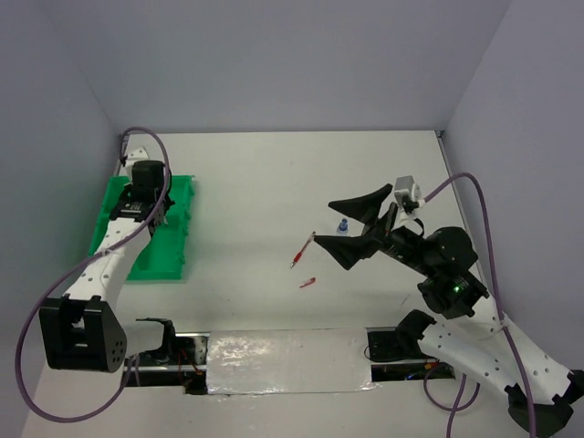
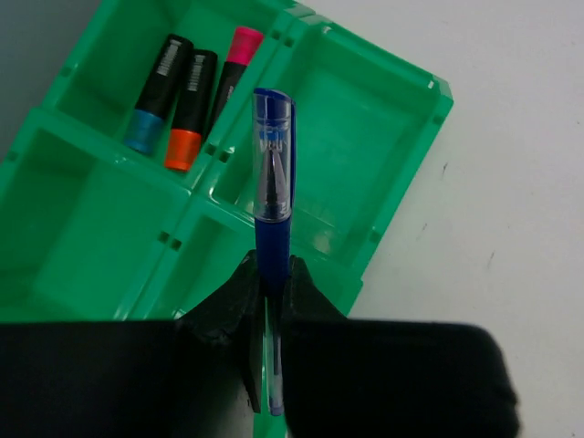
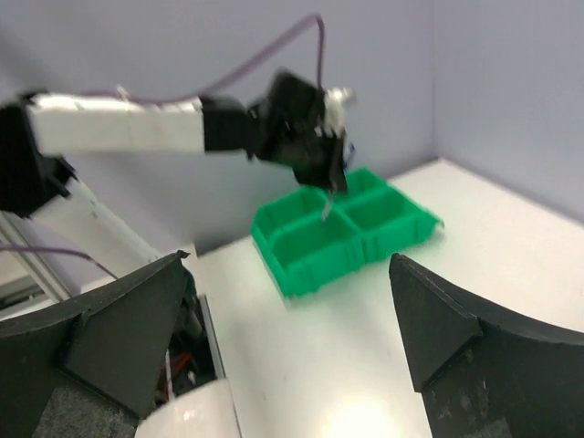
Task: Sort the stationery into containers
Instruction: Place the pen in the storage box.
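Left gripper [image 2: 272,278] clamps the blue pen [image 2: 273,182] lengthwise, cap pointing away over green tray [image 2: 365,119].

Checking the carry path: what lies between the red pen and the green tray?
Nothing; the top view shows only bare table between the red pen and the green tray.

light in the overhead view is bright, even and soft, and shadows on the white table [image 1: 274,182] are faint with blurred edges. a glossy strip [image 1: 283,360] at the near edge throws back mottled glare. the left wrist view is crisp on the blue pen [image 2: 272,182] and green tray [image 2: 383,182], while the left gripper [image 2: 271,283], close to the lens, is black and detailless. the right wrist view is soft throughout, with the left arm [image 3: 119,128] smeared, the right gripper's fingers [image 3: 119,338] dark, and a white hot spot at the bottom.
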`<state>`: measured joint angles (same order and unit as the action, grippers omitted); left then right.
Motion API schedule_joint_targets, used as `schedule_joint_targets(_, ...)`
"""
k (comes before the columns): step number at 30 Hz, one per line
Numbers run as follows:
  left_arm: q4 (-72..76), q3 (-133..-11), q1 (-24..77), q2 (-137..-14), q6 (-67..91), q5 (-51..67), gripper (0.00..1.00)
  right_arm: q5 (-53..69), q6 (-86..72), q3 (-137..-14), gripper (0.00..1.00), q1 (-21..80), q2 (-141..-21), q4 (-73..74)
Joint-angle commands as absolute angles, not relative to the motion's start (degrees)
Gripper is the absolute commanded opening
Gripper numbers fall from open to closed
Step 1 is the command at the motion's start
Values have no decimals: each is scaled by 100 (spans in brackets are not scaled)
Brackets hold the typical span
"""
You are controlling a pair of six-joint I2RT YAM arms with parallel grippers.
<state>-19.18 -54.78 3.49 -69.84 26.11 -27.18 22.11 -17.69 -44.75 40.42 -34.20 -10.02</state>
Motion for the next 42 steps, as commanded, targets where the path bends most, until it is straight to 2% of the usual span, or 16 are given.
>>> schedule_joint_targets(1, -1662, -5906, 150, -7048, 2251, -2347, 0, 2065, -1608, -4211, 100, 4008, -3401, -817)
schedule_joint_targets(8, -1977, -6846, -377, -7628, 1775, -2401, 0, 2118, -1582, -3692, 100, 3938, -3875, -1230)
schedule_joint_targets(14, -2101, -6961, -431, -7910, 1969, -2461, 0, 1943, -1767, -3296, 100, 3859, -4174, -1635)
schedule_joint_targets(19, -2250, -7136, -483, -8295, 2005, -2014, 0, 1828, -1845, -3472, 100, 3779, -4447, -1538)
schedule_joint_targets(23, -2215, -7233, -483, -8587, 1863, -1222, 0, 2038, -1916, -3454, 100, 3788, -4570, -1714)
schedule_joint_targets(35, -2329, -7330, -492, -8763, 1872, -801, 0, 1969, -1872, -3428, 100, 3779, -4184, -1380)
schedule_joint_targets(42, -2294, -7216, -492, -8701, 1890, -932, 0, 2109, -1986, -3331, 100, 3788, -4218, -1529)
